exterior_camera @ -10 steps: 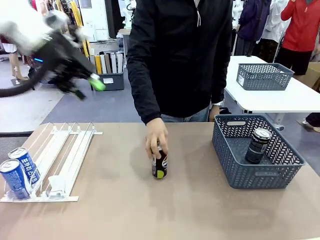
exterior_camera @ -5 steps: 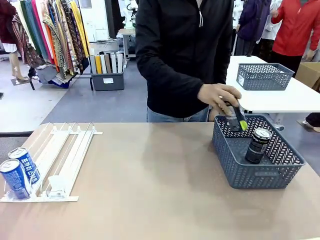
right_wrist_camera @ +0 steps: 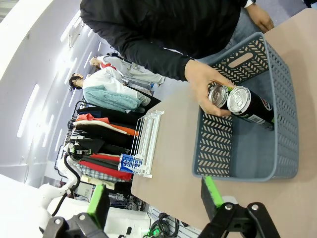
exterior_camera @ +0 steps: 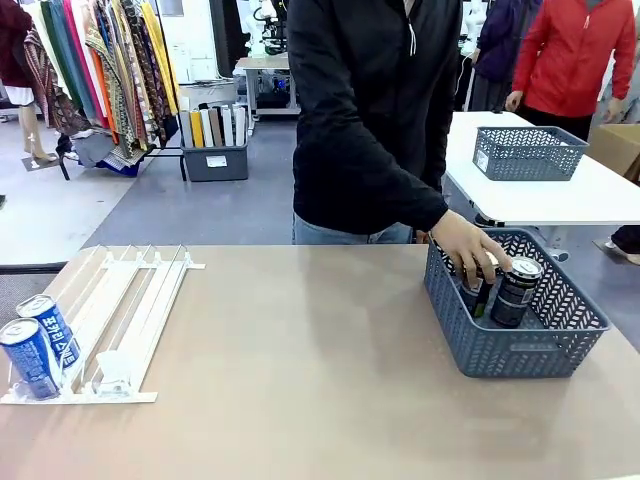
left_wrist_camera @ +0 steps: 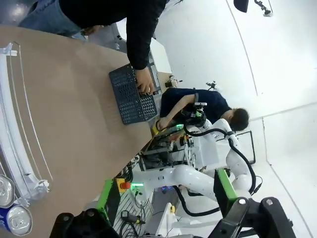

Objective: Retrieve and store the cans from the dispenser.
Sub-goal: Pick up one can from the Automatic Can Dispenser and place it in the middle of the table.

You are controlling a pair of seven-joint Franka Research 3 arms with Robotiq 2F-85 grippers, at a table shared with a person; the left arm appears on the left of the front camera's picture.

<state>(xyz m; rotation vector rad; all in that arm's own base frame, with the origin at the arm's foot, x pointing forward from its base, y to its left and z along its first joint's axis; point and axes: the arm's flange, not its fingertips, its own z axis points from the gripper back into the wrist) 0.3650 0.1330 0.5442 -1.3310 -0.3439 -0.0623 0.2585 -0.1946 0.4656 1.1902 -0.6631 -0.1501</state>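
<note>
A: Where do we find the cans relative to the grippers?

B: We record two blue cans [exterior_camera: 33, 358] at the front stop of the dispenser [exterior_camera: 125, 305], lower left of the front view. In the left wrist view they sit in the bottom left corner, well away from the left gripper [left_wrist_camera: 166, 191], whose fingers stand wide apart with nothing between them. The right gripper [right_wrist_camera: 154, 198] is likewise spread wide and empty.

A: And the dark ones?

B: The person's hand [exterior_camera: 468, 243] grips a dark can [exterior_camera: 476, 288] inside the basket [exterior_camera: 520, 350], at centre right. It is just beside the second dark can [exterior_camera: 517, 290] and well apart from both grippers.

A: What differs from the earlier frames?

B: Half a second ago we saw that hand holding the can above the basket's rim; now it is lowered inside. A second ago the can stood mid-table. The blue cans have not moved.
</note>
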